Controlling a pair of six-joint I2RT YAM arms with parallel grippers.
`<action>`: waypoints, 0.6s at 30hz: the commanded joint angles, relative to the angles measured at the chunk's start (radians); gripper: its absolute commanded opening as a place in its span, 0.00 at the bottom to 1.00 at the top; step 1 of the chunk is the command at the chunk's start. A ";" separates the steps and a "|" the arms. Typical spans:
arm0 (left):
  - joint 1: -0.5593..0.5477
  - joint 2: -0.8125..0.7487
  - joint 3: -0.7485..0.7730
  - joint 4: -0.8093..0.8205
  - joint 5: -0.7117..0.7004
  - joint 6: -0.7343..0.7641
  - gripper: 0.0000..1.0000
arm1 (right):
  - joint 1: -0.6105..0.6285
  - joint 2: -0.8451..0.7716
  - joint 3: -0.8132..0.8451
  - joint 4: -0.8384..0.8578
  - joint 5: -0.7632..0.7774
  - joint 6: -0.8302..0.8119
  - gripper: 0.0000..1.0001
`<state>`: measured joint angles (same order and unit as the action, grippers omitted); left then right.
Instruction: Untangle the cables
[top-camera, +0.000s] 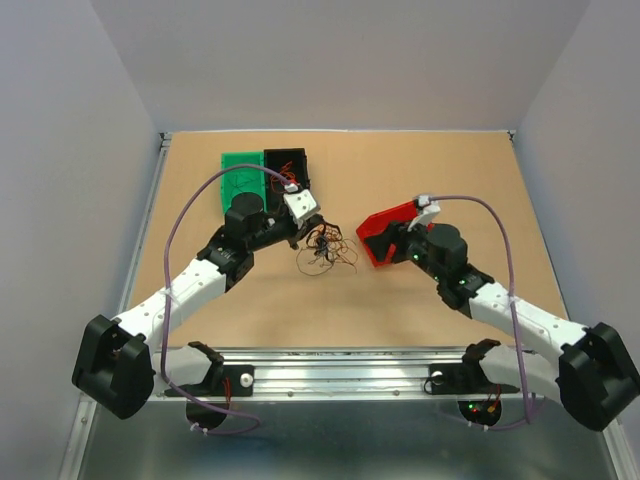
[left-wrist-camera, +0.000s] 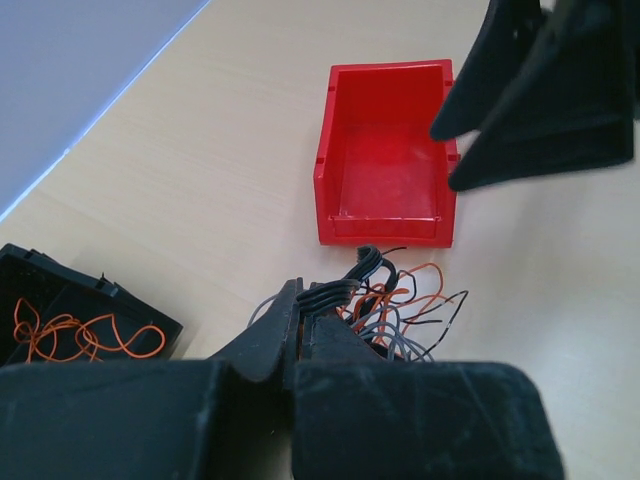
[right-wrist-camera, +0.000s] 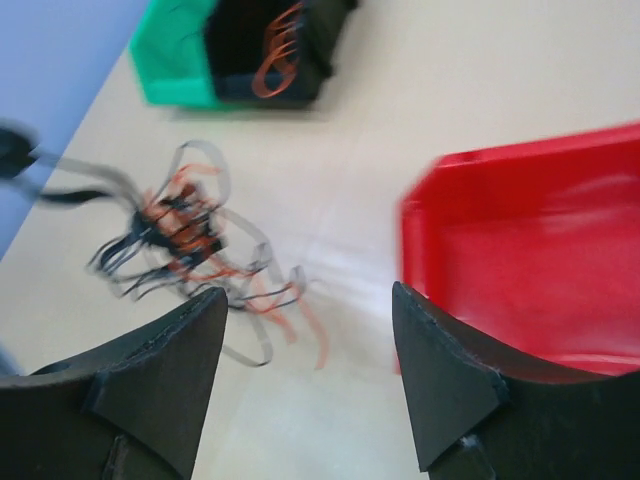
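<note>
Pinching the cables at their near edge, left gripper closed

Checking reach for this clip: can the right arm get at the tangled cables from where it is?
Probably yes. The right pincer is open, with only table between it and the cables; the red bin sits beside it, not in the path. The left pincer grips the bunch's far side.

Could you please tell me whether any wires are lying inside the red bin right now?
No, the red bin shows only its bare floor, and the tangled wires lie outside it, near its low front edge.
</note>
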<state>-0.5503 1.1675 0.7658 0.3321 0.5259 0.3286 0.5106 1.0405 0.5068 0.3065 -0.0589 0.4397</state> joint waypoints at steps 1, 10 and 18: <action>-0.008 -0.023 0.038 0.025 0.019 0.012 0.00 | 0.173 0.088 0.041 0.204 0.128 -0.099 0.71; -0.013 -0.037 0.046 0.002 0.036 0.009 0.00 | 0.344 0.332 0.137 0.419 0.287 -0.188 0.64; -0.016 -0.014 0.063 -0.019 0.037 0.009 0.00 | 0.350 0.332 0.137 0.479 0.380 -0.182 0.61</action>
<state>-0.5575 1.1675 0.7700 0.2916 0.5415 0.3317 0.8524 1.3842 0.5812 0.6765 0.2405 0.2829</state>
